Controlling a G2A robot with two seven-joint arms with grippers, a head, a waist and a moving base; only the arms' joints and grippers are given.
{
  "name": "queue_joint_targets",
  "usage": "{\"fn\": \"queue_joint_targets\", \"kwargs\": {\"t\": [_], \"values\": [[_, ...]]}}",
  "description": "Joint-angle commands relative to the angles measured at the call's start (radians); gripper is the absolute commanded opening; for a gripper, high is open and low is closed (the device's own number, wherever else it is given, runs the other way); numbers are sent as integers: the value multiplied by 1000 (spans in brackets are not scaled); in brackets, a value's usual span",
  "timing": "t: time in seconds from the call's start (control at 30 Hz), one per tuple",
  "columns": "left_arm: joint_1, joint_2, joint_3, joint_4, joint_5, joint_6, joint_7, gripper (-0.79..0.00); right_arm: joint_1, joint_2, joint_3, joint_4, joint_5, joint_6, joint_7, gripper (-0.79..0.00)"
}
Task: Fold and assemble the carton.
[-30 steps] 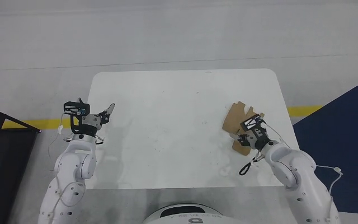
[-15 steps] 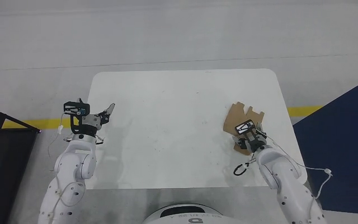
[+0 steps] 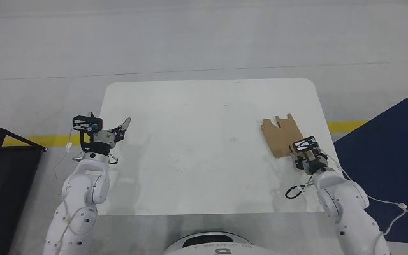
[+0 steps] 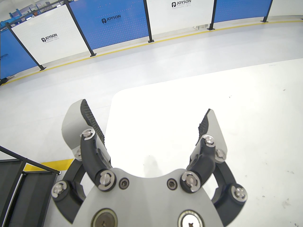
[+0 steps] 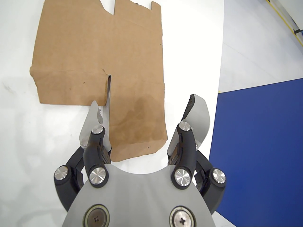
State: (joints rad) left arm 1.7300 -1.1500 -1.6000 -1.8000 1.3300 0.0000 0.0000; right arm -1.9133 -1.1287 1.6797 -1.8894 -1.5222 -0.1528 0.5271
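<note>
A flat brown cardboard carton lies unfolded on the white table, close to its right edge. My right gripper is open at the carton's near end. Its fingers stand either side of the near flap, one fingertip at the slit between the two flaps, the other just off the carton's side edge. My left gripper is open and holds nothing, over the table's left edge far from the carton.
The table's right edge and rounded corner lie just beyond the carton, with a blue floor mat past it. A black cable loop hangs at the right arm. A black frame stands off the table's left side.
The carton, earlier partly hidden under the right gripper, still lies flat, now a little farther right. The right gripper has drawn back toward the right edge. The left arm is unmoved.
</note>
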Motion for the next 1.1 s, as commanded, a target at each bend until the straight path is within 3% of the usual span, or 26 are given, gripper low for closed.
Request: {"fn": "queue_joint_targets", "kwargs": {"t": [0.0, 0.23, 0.43, 0.5, 0.53, 0.77, 0.97, 1.07], "values": [[0, 0, 0, 0, 0, 0, 0, 0, 3, 0, -9, 3, -32, -4, 6, -157], [0, 0, 0, 0, 0, 0, 0, 0, 57, -2, -58, 43, -150, 15, 62, -280], [0, 0, 0, 0, 0, 0, 0, 0, 101, -5, -89, 74, -233, 38, 101, -443], [0, 0, 0, 0, 0, 0, 0, 0, 115, -5, -101, 80, -267, 29, 108, -594], [0, 0, 0, 0, 0, 0, 0, 0, 121, -5, -107, 85, -288, 24, 111, -785], [0, 0, 0, 0, 0, 0, 0, 0, 123, -4, -123, 61, -407, 38, 44, -785], [0, 0, 0, 0, 0, 0, 0, 0, 51, -1, -101, 9, -488, 114, -161, -785], [0, 0, 0, 0, 0, 0, 0, 0, 9, -2, -85, -12, -527, 204, -277, -785]]}}
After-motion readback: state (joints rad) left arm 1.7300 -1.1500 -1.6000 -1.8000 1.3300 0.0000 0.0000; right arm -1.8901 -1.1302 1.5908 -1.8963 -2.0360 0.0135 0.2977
